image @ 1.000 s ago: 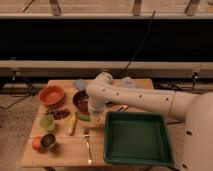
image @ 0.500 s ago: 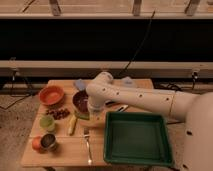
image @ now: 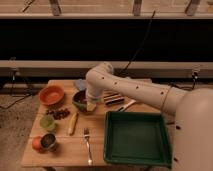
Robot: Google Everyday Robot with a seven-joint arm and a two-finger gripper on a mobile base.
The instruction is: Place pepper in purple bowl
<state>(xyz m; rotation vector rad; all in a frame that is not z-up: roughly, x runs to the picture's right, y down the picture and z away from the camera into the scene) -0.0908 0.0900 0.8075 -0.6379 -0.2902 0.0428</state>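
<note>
The purple bowl (image: 78, 98) stands on the wooden table (image: 65, 152), right of the orange bowl. My gripper (image: 90, 105) points down at the bowl's right front rim, with the white arm (image: 130, 90) reaching in from the right. The pepper shows at the bowl's front rim, still in the gripper.
An orange bowl (image: 51, 94) is at the back left. A light green cup (image: 47, 122), dark grapes (image: 61, 114), a pale yellow corn piece (image: 73, 123), a fork (image: 87, 145), a metal cup (image: 48, 141) and an orange fruit (image: 36, 144) lie in front. A green tray (image: 137, 137) fills the right side.
</note>
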